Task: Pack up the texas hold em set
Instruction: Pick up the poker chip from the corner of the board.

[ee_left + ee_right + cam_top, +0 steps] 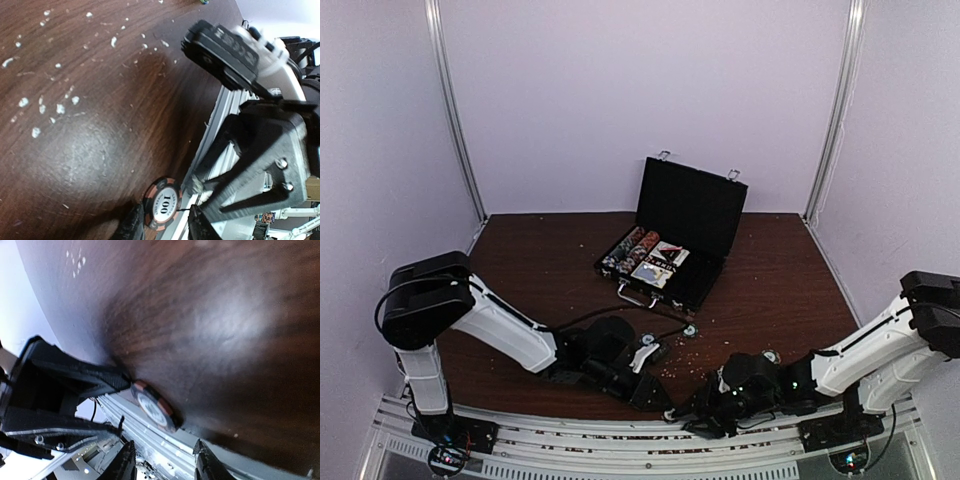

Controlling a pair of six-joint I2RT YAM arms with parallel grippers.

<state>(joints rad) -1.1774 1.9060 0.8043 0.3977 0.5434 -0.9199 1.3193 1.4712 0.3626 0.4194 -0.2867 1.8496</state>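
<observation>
Dark table [550,260]. The open black case [690,210] stands toward 12 o'clock, holding chips and cards. Right pincer [162,462] gapes, empty. Left pincer [166,227], partly apart, straddles a 100 chip [162,202] at the 6 o'clock edge, one finger touching.

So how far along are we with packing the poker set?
Done: rows of chips and cards sit in the open case. In hand: the left gripper has its jaws either side of a 100 chip at the near edge of the table, not visibly clamped; the right gripper is open beside it. Left: that chip, the loose chips in front of the case, then shutting it.
</observation>
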